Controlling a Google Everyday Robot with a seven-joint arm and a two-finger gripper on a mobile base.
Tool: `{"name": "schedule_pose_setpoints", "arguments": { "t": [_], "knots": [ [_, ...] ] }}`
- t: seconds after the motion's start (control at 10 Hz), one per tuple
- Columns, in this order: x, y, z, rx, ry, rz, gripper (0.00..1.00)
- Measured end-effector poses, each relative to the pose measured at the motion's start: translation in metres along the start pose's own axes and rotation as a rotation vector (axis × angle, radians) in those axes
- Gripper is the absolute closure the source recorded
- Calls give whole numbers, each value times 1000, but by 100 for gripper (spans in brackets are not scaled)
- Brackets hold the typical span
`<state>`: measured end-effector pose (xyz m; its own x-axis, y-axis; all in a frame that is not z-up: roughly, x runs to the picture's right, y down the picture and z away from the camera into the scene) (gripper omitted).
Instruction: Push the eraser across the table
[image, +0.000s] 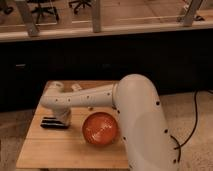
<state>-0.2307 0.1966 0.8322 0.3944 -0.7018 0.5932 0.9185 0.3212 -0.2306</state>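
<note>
The eraser (51, 122), a flat black block with pale stripes, lies on the left part of the table (55, 150), whose top is light wooden planks. My white arm reaches from the right across the table, and its gripper (61, 116) comes down right at the eraser's right end, apparently touching it. The wrist hides the fingers and part of the eraser.
An orange-red bowl (100, 129) sits in the middle of the table, just right of the eraser and under my forearm. A dark low wall runs behind the table, with railing posts above it. The floor lies to the left and front.
</note>
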Motion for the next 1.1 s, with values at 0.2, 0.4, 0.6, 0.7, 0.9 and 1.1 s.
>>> {"name": "schedule_pose_setpoints", "arguments": {
  "t": [0.2,0.4,0.6,0.7,0.9,1.1],
  "knots": [
    [-1,-5,1,5,7,-13,98],
    [-1,-5,0,5,7,-13,98],
    [-1,-5,0,4,7,-14,98],
    [-1,-6,0,5,7,-14,98],
    [-2,-10,1,10,13,-23,98],
    [-2,-10,0,10,12,-23,98]
  ]
}}
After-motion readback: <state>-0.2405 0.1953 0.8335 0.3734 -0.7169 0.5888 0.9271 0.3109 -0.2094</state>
